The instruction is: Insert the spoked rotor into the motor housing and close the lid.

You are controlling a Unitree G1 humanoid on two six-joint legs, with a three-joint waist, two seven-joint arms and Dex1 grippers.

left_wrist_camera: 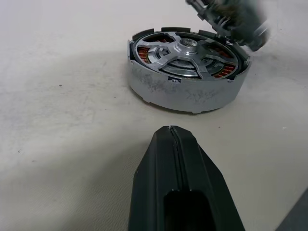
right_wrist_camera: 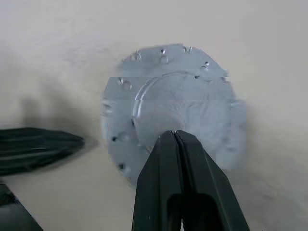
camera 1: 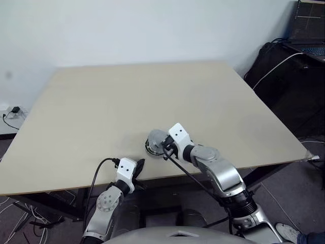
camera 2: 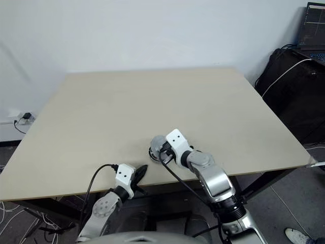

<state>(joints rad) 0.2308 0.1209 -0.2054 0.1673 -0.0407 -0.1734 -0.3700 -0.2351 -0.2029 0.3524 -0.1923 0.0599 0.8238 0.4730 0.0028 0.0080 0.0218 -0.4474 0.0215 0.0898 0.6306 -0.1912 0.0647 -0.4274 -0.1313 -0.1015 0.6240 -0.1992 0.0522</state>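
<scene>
A pale beige table (camera 1: 152,101) is standing against a white wall, seen from above over the robot's two arms. Near the table's front edge, a little to the robot's left of centre, the motor housing (left_wrist_camera: 185,91) is lying flat on the tabletop, its open face and round axis pointing straight up. In the left wrist view it is showing as a short grey cylinder with coppery-brown windings visible inside. The spoked rotor (left_wrist_camera: 185,55) is sitting inside the housing, lying level, its silvery spokes spreading out from a small raised hub that is pointing upward, with the windings showing between the spokes.

The right gripper (camera 1: 161,147) is reaching in from the robot's right and hanging over the far side of the housing. Its two black fingers (right_wrist_camera: 180,178) are pressed together. The lid (right_wrist_camera: 168,108), a silver-grey disc, is appearing just past these fingers in the right wrist view, blurred, with its flat face toward the camera; whether the fingers are pinching it cannot be told. In the left wrist view the same blurred grey part is tilting above the housing's far rim.

The left gripper (camera 1: 138,166) is resting at the table's front edge, just short of the housing and pointing toward it. Its fingers (left_wrist_camera: 175,173) are closed against each other, holding nothing.

At the far right, a laptop (camera 1: 310,28) is glowing on a dark stand.
</scene>
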